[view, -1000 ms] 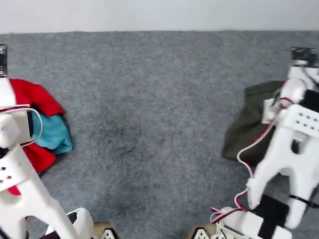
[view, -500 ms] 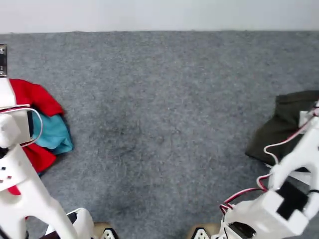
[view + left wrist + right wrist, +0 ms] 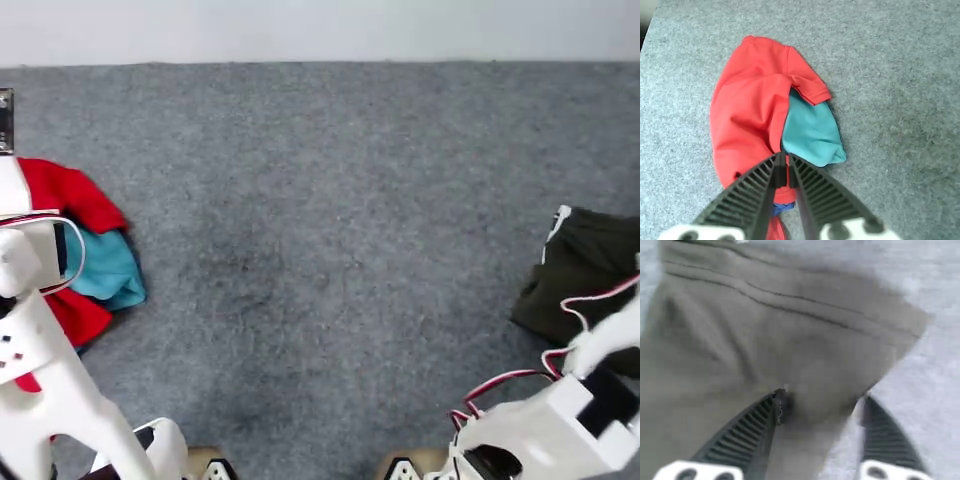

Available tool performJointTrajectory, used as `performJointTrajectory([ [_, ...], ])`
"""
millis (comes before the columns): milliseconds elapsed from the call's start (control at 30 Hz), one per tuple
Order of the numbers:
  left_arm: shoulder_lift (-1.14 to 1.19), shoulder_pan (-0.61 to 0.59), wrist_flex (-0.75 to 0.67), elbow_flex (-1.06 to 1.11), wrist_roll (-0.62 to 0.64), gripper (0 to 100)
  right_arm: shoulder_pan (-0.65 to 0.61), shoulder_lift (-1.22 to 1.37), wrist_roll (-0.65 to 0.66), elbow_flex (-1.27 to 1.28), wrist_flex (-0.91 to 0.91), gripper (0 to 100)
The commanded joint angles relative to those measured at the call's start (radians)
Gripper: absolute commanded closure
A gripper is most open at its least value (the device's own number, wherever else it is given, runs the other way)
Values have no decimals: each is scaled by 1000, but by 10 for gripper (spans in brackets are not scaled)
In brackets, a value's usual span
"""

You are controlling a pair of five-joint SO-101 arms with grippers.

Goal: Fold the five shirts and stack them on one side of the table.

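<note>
olive shirt (image 3: 588, 272) at right edge of grey desk (image 3: 320, 200) being straddled by wide-open right end effector (image 3: 822, 399), red shirt (image 3: 72, 192) and teal shirt (image 3: 108, 270) at left edge being partly hidden by left arm (image 3: 40, 370), left end effector (image 3: 783, 167) closed, empty, above them

Right gripper (image 3: 822, 401): jaws spread wide, straddling a fold of the olive shirt (image 3: 790, 330). One finger lies on the cloth, the other at the shirt's edge. Stitched seams cross the shirt. Grey table mat (image 3: 940, 275) shows just beside the shirt's corner.
</note>
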Motion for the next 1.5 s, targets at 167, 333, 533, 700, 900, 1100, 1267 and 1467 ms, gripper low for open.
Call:
performJointTrajectory([
  [167, -21, 2, 17, -1, -2, 985, -73, -59, 8, -193, 159, 818],
  [333, -23, 2, 17, -1, -2, 985, -168, 38, 8, -196, 174, 972],
  [533, -23, -2, 17, -1, -2, 985, -200, 183, 8, -196, 174, 987],
  [700, -23, -2, 17, -1, -2, 985, -228, 308, 8, -199, 81, 990],
  [900, -23, 2, 17, -1, -2, 985, -329, 294, 0, -199, 84, 990],
  [1100, -23, 2, 17, -1, -2, 985, -303, 171, -46, -199, 77, 990],
  [1267, -23, 2, 17, -1, -2, 985, -237, 243, -46, -193, -183, 990],
  [1467, -23, 2, 17, -1, -2, 985, -292, 421, -46, -201, -378, 990],
])
